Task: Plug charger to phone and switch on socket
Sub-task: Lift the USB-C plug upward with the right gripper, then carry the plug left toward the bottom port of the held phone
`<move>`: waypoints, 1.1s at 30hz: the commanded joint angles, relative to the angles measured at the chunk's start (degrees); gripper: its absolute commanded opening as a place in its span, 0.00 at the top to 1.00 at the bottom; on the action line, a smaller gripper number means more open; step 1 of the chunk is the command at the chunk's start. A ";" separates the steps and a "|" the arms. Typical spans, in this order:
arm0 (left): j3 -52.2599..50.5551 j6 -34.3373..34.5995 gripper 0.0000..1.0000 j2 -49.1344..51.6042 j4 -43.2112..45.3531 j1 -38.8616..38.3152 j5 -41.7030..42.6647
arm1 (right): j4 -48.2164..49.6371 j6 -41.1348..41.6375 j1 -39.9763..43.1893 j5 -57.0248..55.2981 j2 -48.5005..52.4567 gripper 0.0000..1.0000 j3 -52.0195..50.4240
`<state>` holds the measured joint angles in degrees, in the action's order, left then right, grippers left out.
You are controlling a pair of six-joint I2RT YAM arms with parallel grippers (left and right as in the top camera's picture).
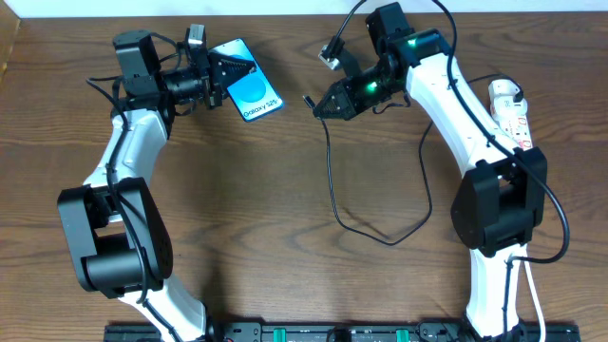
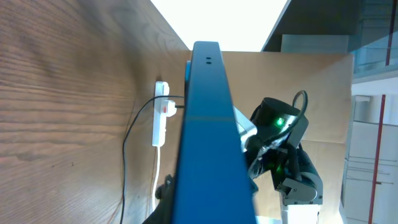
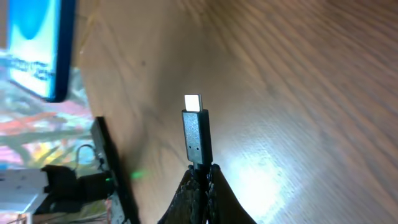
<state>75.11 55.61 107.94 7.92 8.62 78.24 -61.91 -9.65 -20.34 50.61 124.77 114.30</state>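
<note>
The phone [image 1: 249, 89], its blue-cyan screen lit, is held off the table at the back left by my left gripper [image 1: 217, 74], which is shut on its edge. In the left wrist view the phone [image 2: 208, 137] fills the middle as a blue slab. My right gripper [image 1: 323, 106] is shut on the charger plug tip [image 1: 307, 100], which points left toward the phone with a gap between them. The right wrist view shows the plug tip [image 3: 196, 127] sticking out of the shut fingers [image 3: 202, 177], the phone [image 3: 38, 46] at upper left. The charger cable [image 1: 366, 204] loops over the table. The socket [image 1: 513, 112] lies at the far right.
The white power strip also shows in the left wrist view [image 2: 161, 115], with the thin cable running from it. The right arm's body [image 1: 494, 204] stands over the right side of the table. The table's back edge runs just behind both grippers.
</note>
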 commanded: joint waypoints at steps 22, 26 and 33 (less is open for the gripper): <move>0.46 1.22 0.93 -1.22 1.01 -0.02 1.68 | -2.21 -0.63 3.02 9.92 -2.51 0.99 0.07; 0.46 1.22 0.92 -1.22 1.62 -0.02 1.44 | -2.69 -0.72 3.10 8.81 -3.76 0.99 0.07; 0.46 1.25 0.93 -1.22 1.60 -0.02 1.46 | -4.09 -0.72 3.45 6.73 -6.08 0.99 0.07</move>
<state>75.11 56.77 107.94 9.10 8.62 79.07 -65.60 -10.35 -17.78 57.17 121.71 114.30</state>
